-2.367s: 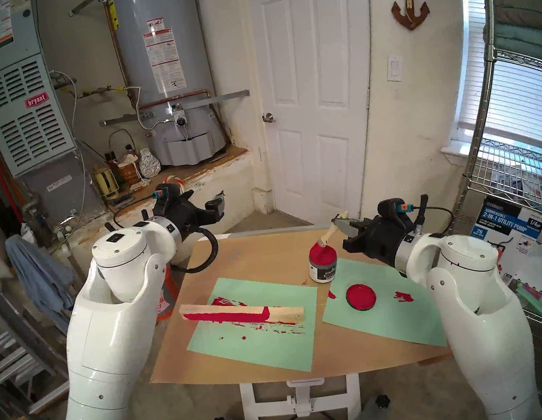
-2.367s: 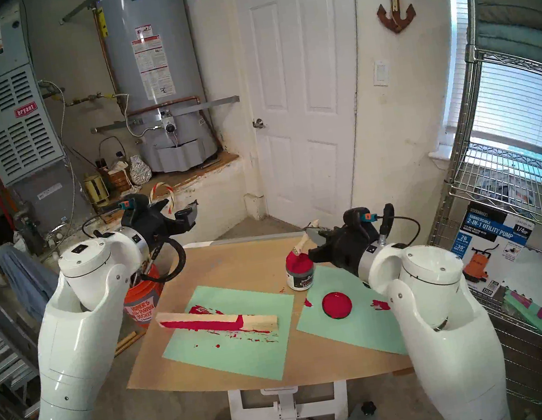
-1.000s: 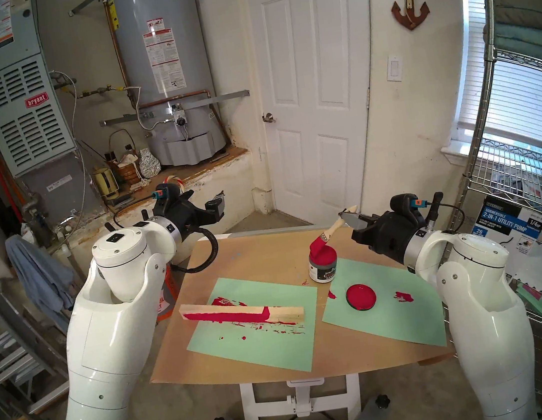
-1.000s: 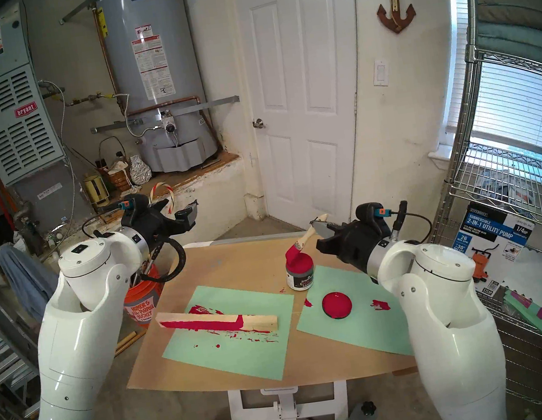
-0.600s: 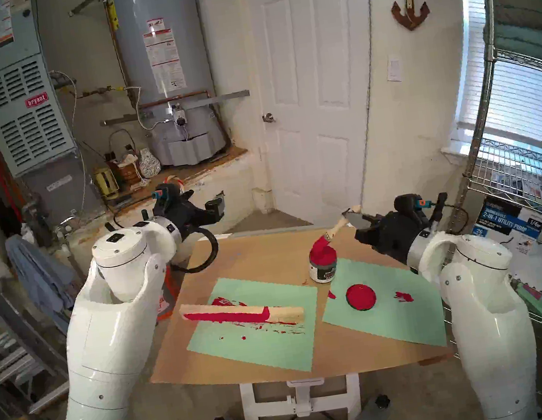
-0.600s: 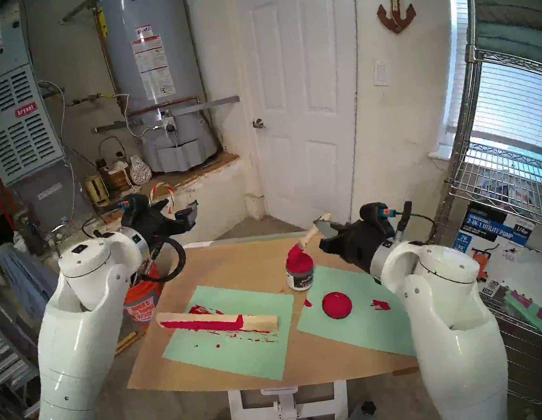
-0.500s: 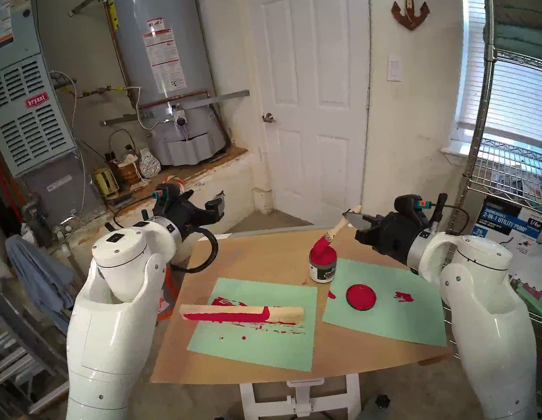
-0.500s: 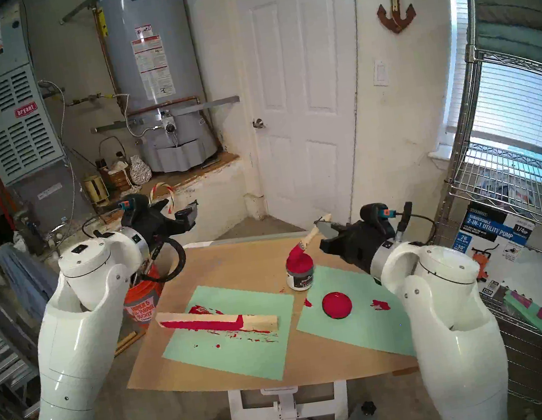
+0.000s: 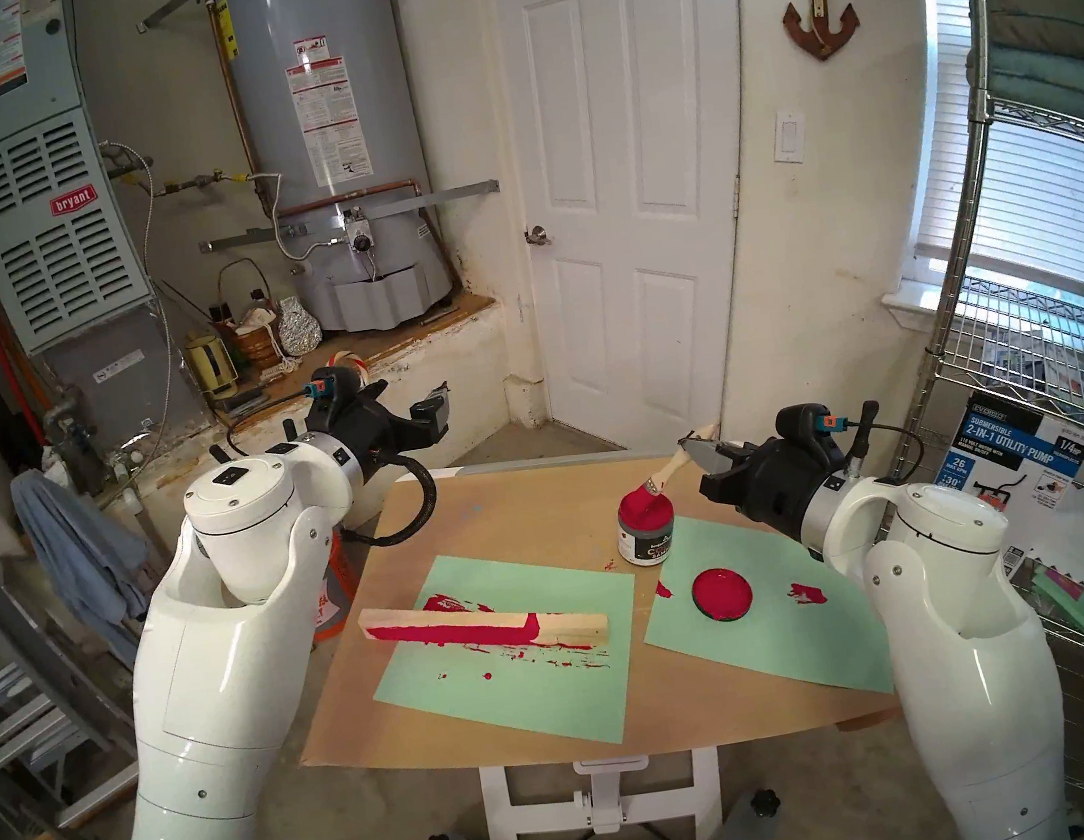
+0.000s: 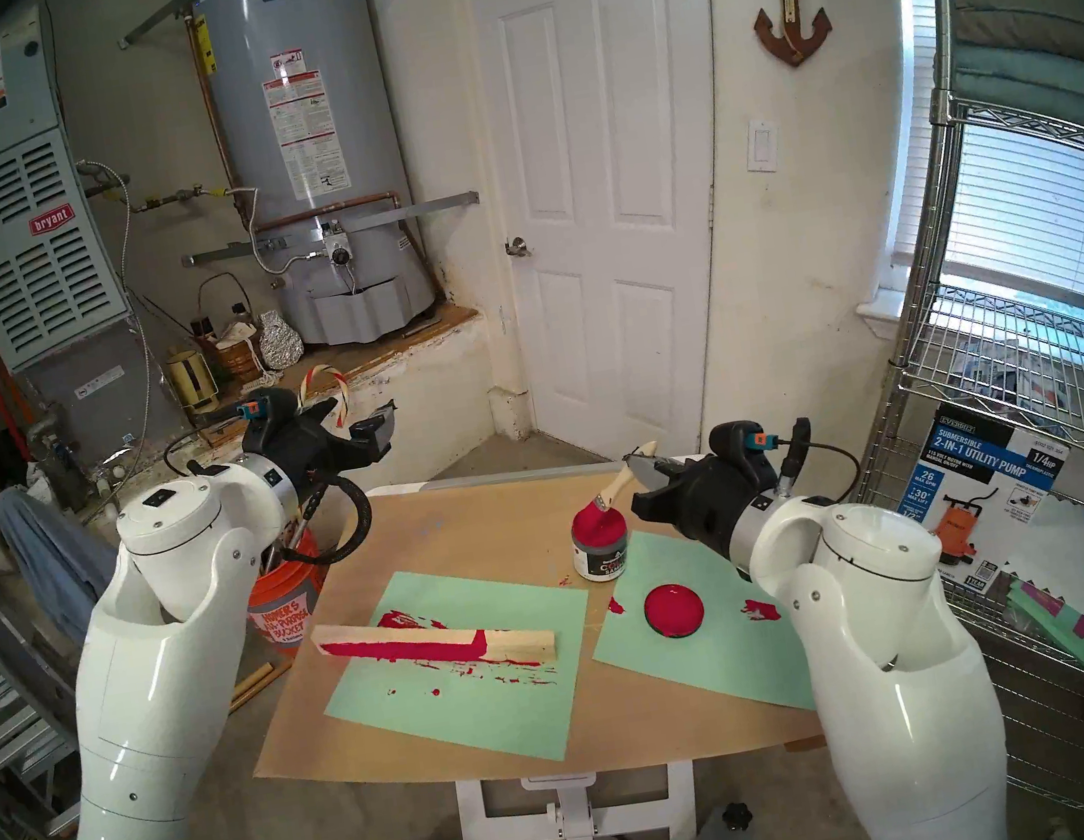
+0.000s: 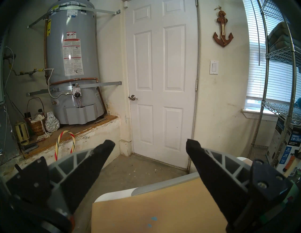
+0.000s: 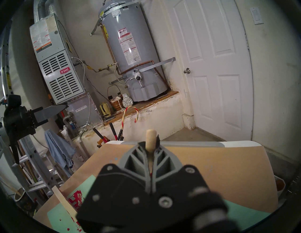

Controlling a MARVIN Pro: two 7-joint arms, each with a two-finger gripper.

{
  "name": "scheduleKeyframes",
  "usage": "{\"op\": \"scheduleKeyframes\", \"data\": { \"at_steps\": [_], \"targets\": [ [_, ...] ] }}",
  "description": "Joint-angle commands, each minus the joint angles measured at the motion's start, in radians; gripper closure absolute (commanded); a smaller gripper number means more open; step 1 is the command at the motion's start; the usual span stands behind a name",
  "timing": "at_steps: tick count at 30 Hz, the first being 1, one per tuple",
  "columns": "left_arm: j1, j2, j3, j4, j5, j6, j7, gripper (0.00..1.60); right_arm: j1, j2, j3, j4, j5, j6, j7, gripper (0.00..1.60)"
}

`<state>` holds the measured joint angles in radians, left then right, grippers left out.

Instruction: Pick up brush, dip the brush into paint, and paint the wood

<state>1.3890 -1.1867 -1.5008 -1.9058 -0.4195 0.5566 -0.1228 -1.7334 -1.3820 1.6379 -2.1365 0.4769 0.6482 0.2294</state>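
Note:
My right gripper (image 9: 696,449) is shut on the pale handle of the brush (image 9: 669,465), which slants down to the left. The red bristles reach into the mouth of the small jar of crimson paint (image 9: 644,514) at the table's far middle. In the right wrist view the handle's end (image 12: 151,138) sticks up between the closed fingers. The wood (image 9: 570,630), a pale bar partly coated crimson, lies on the left green paper sheet (image 9: 497,703). My left gripper (image 9: 414,401) hangs open and empty beyond the table's far left corner.
A red-coated round lid (image 9: 723,594) lies on the right green sheet (image 9: 769,648), with red smears beside it. An orange bucket (image 10: 287,611) stands left of the brown table (image 9: 525,516). A wire shelf (image 9: 1044,376) with a box stands close on the right.
My right gripper lifted the brush up and to the right a little, then came back down; the bristles are still in the jar's mouth. The left arm has not moved.

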Motion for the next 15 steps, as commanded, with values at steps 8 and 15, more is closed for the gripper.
{"op": "scheduleKeyframes", "data": {
  "at_steps": [8,15],
  "targets": [
    [-0.011,-0.001,-0.003,-0.019,0.001,-0.002,0.002,0.0,0.017,-0.042,0.008,-0.011,0.044,0.009,0.008,1.6],
    [-0.011,-0.001,-0.003,-0.019,0.001,-0.002,0.002,0.0,0.017,-0.049,0.014,-0.017,0.057,0.019,0.005,1.6]
  ]
}}
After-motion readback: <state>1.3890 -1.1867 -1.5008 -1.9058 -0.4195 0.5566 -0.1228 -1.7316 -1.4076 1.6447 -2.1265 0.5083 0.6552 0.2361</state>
